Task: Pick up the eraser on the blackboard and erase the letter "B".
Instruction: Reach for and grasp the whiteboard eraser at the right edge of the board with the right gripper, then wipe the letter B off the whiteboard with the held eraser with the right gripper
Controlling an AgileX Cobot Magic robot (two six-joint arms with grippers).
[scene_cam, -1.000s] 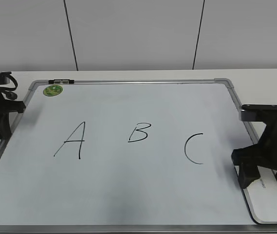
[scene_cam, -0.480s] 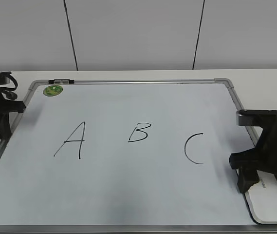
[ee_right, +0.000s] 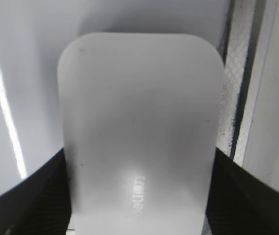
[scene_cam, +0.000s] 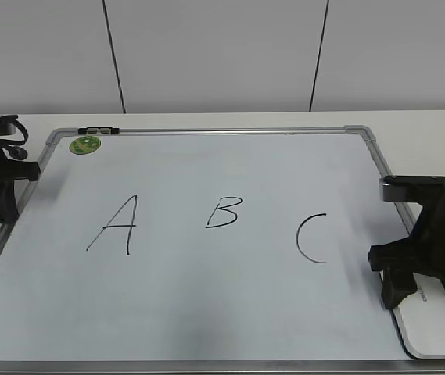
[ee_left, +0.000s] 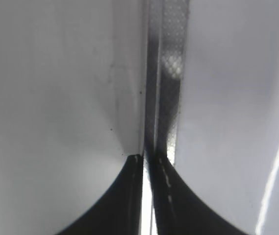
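While the eraser (scene_cam: 429,324) lies at the blackboard's (scene_cam: 206,312) right edge beyond the "C" (scene_cam: 312,238), the grasp is underway. Right wrist view: right pincer (ee_right: 139,196) straddles it, contact unclear; next, clamp, then lift toward the "B" (scene_cam: 224,212). Left wrist view: left pincer (ee_left: 146,161) pinched narrow, empty.

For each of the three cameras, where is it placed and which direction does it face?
Exterior: in front, looking down at a slant over the board with A, B, C; both arms show at its sides.
Left wrist: on the left arm, looking down at the board frame; shut left claw.
Right wrist: on the right arm, above the eraser; right claw straddles it.
Shared: eraser in exterior and right wrist.
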